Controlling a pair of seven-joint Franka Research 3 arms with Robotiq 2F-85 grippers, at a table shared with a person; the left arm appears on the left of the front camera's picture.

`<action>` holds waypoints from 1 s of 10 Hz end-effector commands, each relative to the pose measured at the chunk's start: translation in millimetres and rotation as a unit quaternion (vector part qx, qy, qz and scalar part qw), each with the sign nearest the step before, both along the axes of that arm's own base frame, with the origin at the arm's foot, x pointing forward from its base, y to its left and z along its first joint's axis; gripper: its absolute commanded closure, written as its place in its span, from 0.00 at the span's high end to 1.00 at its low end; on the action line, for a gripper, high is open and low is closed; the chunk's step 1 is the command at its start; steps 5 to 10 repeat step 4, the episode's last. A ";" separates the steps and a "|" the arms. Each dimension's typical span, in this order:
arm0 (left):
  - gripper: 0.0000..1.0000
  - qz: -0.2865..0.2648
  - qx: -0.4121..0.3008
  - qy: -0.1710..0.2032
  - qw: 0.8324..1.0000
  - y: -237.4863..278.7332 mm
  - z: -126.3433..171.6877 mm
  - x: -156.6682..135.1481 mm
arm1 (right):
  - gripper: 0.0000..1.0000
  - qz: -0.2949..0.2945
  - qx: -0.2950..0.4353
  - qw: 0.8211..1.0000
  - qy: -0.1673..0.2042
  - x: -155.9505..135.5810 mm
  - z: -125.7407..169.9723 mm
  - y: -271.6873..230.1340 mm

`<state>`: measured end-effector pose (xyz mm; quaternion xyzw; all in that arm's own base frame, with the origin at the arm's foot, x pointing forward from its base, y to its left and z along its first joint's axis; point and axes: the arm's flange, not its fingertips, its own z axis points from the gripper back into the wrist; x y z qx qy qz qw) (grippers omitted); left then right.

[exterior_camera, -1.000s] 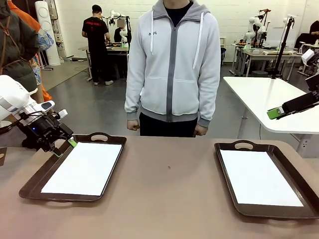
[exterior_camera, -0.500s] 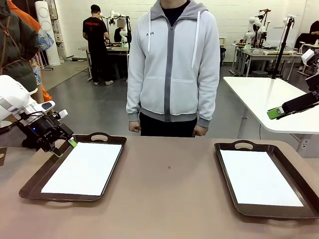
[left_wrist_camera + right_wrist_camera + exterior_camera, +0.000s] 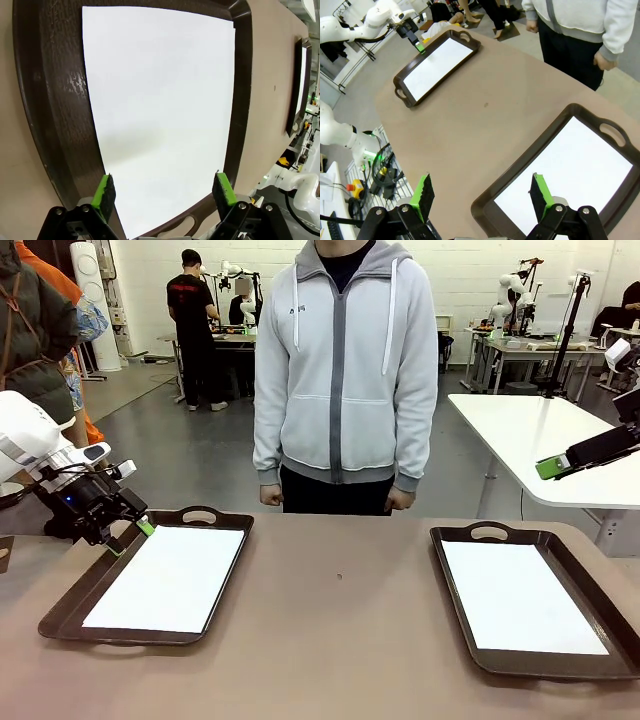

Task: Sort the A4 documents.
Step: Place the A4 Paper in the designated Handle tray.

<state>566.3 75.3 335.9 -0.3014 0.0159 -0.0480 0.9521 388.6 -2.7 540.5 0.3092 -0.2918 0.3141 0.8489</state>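
Sorting looks either done or not started, honestly hard to call from this: both dark brown handled trays already have white A4 paper lying flat in them and nothing is loose on the brown table [image 3: 340, 630]. Left tray [image 3: 70, 602] holds a blank A4 sheet [image 3: 165, 580] (could be a stack, can't tell how many), sitting a bit inside the rim. Right tray [image 3: 455, 585] has the same deal, a blank sheet [image 3: 520, 595] lying square on its floor. Left gripper [image 3: 125, 532] hangs just over the far-left corner of its tray, jaws wide and holding nothing; in the left wrist view its green pads [image 3: 105, 192] straddle the near end of the paper without touching it. Right gripper [image 3: 480, 197] is up high, looking down on the right tray, also spread wide and empty. Person [image 3: 345, 370] stands at the far side, hands down by their sides, not handing anything over. My guess is that if a sheet has to move next, the left gripper needs to drop down and catch a paper edge, which is fiddly with thin sheets lying flat.
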 end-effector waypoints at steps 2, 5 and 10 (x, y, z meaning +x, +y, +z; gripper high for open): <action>1.00 -0.002 0.004 -0.001 1.000 0.7 0.2 0.0 | 1.00 0.002 -0.001 1.000 -0.001 -0.5 -0.5 -0.1; 1.00 -0.002 0.004 -0.001 1.000 0.7 0.2 0.0 | 1.00 0.002 -0.001 1.000 -0.001 -0.5 -0.5 -0.1; 1.00 -0.002 0.004 -0.001 1.000 0.7 0.2 0.0 | 1.00 0.002 -0.001 1.000 -0.001 -0.5 -0.5 -0.1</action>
